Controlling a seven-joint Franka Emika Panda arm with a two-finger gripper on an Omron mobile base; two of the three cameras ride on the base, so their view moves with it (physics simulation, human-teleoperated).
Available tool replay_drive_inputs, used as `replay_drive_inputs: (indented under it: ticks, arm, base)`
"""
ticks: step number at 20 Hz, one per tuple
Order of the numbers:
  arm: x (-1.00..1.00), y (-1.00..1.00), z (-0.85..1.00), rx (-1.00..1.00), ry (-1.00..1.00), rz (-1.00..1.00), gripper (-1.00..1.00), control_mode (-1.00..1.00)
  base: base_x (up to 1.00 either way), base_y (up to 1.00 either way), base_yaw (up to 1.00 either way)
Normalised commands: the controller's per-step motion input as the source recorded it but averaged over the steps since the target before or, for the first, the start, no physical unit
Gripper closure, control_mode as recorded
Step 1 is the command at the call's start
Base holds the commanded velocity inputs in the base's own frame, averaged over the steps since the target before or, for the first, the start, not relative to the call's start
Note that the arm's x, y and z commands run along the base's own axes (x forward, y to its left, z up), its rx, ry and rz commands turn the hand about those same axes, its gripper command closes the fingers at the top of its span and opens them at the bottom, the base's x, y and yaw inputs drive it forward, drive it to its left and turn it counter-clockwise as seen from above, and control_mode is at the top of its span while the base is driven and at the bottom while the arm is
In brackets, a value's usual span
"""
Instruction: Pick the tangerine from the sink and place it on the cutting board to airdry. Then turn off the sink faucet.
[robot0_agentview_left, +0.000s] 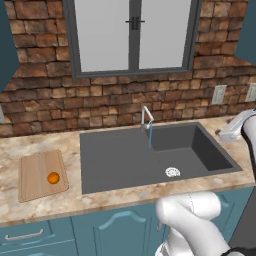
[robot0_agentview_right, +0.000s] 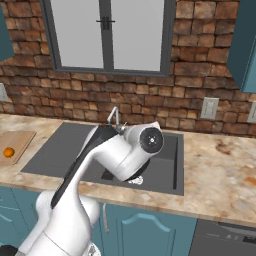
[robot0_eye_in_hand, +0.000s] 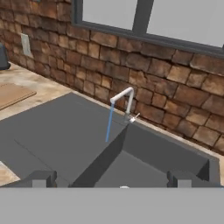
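The small orange tangerine (robot0_agentview_left: 53, 177) (robot0_agentview_right: 8, 152) rests on the light wooden cutting board (robot0_agentview_left: 35, 176) (robot0_agentview_right: 19, 141), on the counter left of the sink (robot0_agentview_left: 120, 160) (robot0_agentview_right: 55, 150) (robot0_eye_in_hand: 57, 131). At the basin's back rim stands the silver faucet (robot0_agentview_left: 146, 116) (robot0_agentview_right: 114, 118) (robot0_eye_in_hand: 124, 97), and a thin blue stream (robot0_agentview_left: 150, 136) (robot0_eye_in_hand: 108, 122) runs from its spout. My gripper (robot0_eye_in_hand: 111, 179) is open with nothing between its fingers, hovering over the basin and looking toward the faucet. A corner of the board (robot0_eye_in_hand: 13, 95) lies at the far left of the hand view.
A round white drain (robot0_agentview_left: 172, 172) sits in the basin floor. A brick wall with a window (robot0_agentview_left: 131, 35) rises behind the sink, with outlets (robot0_agentview_left: 218, 94) to the right. Speckled counter (robot0_agentview_left: 45, 142) surrounds the basin. My white arm (robot0_agentview_right: 115, 155) crosses the sink in the right base view.
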Motion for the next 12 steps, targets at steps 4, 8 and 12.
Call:
replay_drive_inputs:
  ticks: [4, 8, 12]
  arm:
    - [0.24, -0.23, -0.08, -0.01, 0.0, 0.21, -1.0, -1.0]
    - [0.24, -0.16, -0.15, -0.01, 0.0, 0.2, -1.0, -1.0]
    - [0.21, -0.03, -0.1, -0.02, 0.0, 0.16, -1.0, -1.0]
  base:
    - [0.0, 0.0, 0.0]
    - [0.0, 0.0, 0.0]
    - [0.0, 0.0, 0.0]
